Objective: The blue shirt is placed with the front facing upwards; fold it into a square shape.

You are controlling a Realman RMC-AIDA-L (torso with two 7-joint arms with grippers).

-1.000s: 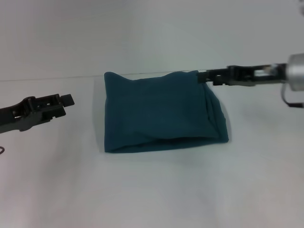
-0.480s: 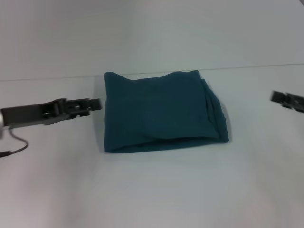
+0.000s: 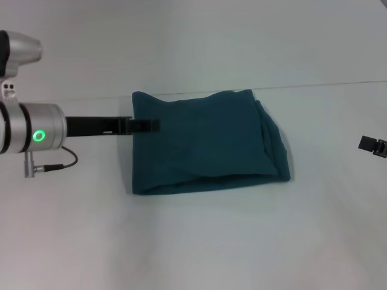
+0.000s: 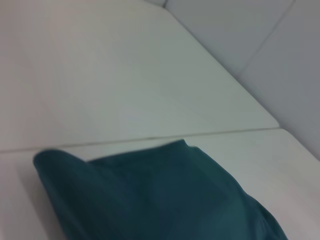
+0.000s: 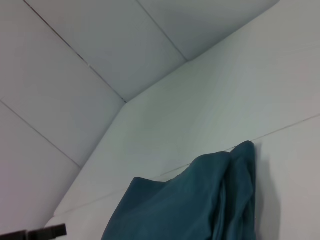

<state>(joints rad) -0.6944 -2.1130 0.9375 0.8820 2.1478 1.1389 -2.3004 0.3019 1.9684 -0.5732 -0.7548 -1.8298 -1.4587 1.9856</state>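
Note:
The blue shirt (image 3: 208, 142) lies folded into a rough square in the middle of the white table, with layered edges bunched along its right side. No lettering shows on it. My left gripper (image 3: 145, 125) reaches in from the left, its tip over the shirt's left edge near the far corner. Only the tip of my right gripper (image 3: 372, 145) shows at the right edge of the head view, well clear of the shirt. The left wrist view looks down on the shirt (image 4: 150, 200), and the right wrist view shows the shirt (image 5: 200, 200) with the left gripper (image 5: 45, 231) beyond it.
The white table (image 3: 193, 241) extends on all sides of the shirt. A pale wall (image 3: 193, 42) rises behind the table's far edge. A thin cable (image 3: 57, 163) hangs under the left arm.
The right gripper has left the shirt's far right corner and drawn back to the right edge. The left arm has swung right, bringing its tip over the shirt's left edge.

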